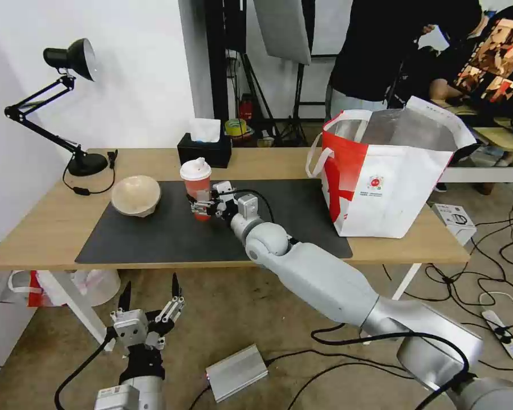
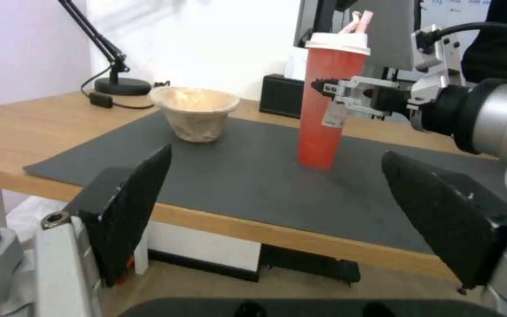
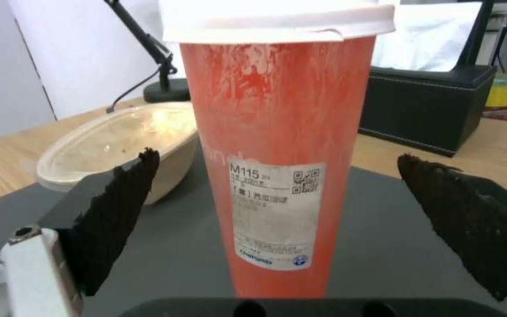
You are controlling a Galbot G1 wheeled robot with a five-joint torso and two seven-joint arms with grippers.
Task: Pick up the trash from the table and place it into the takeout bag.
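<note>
On the long wooden table point(image 1: 40, 239), the red cup point(image 1: 196, 188) stood upright on the dark mat point(image 1: 154, 233) between the right gripper's point(image 1: 202, 206) spread, unclosed fingers, and an off-centre squeeze looked liable to tip it, while the left gripper point(image 1: 151, 296) hung splayed below the table edge.

The right tool point(image 3: 277, 220) stands spread wide, one black finger on each side of a tall red cup point(image 3: 277, 132) with a white lid point(image 3: 277, 20) and a printed label point(image 3: 274, 215), neither finger touching it. The cup stands upright on a dark grey mat point(image 3: 376, 237) that lies on the light-wood desk point(image 3: 1, 171). Just beside the cup sits a beige pulp bowl point(image 3: 107, 141), and farther back are a black tissue box point(image 3: 424, 105) and the base of a black desk lamp point(image 3: 165, 92).
</note>
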